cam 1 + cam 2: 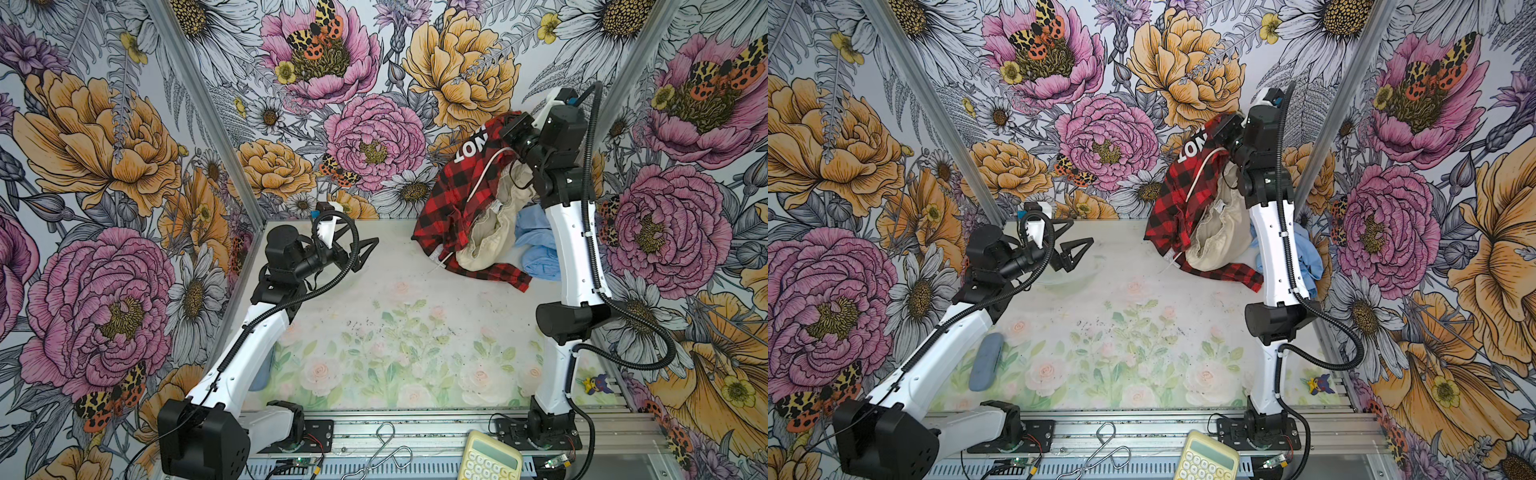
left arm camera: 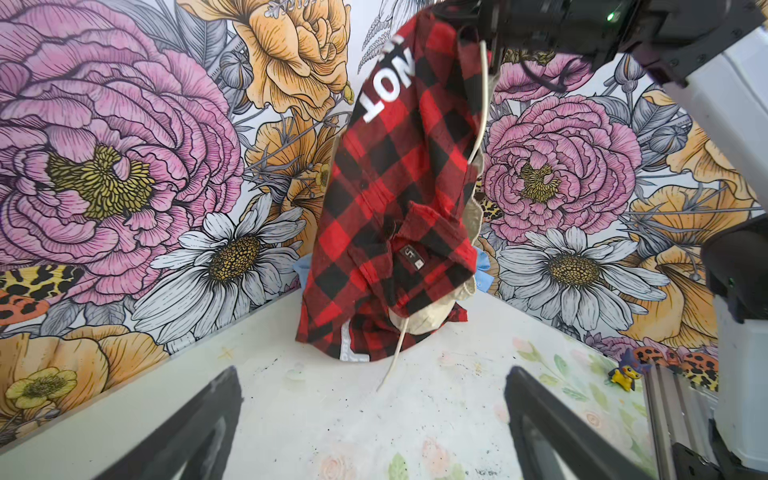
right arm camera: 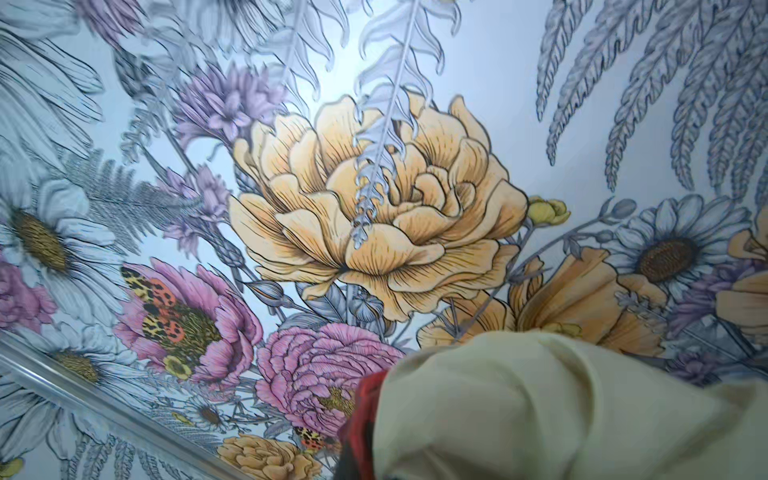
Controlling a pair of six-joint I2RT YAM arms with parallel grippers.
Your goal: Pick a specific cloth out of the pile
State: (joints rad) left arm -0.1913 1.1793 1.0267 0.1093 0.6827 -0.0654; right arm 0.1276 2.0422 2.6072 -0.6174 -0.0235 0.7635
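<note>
Reaching high near the far left corner of the surface [image 1: 395, 291] with black triangular-fingered left gripper [image 1: 1082, 231] spread wide, empty. Raised high over the far right corner with black right gripper [image 1: 514, 125] pinched on red-and-black plaid cloth [image 1: 449, 187].

cloth [image 1: 451, 195]: woven check, matt, slightly fuzzy nap, flannel look. White lettering sits flat, looks printed. Its white cord is smooth.
beige garment [image 1: 484, 239]: matt plain cloth, puckered along the gathered hem.
light blue garment [image 1: 536, 245]: thinner, smoother cloth, soft creases.
bench [image 1: 415, 332]: printed floral sheet, low sheen, peppered with dark grit.
left claw [image 2: 372, 374]: matt black plastic, fingers [image 2: 220, 395] scuffed whitish.
left arm [image 1: 249, 353]: glossy white plastic shell, matt black joints.
conduit [image 1: 648, 365]: ribbed black plastic.
front rail [image 1: 415, 430]: bare aluminium extrusion, dull brushed finish.
calculator [image 1: 492, 459]: pale yellow plastic, satin.
wire hook [image 1: 386, 451]: bright polished metal.
walls [image 1: 104, 145]: printed floral covering, mostly matt.
</note>
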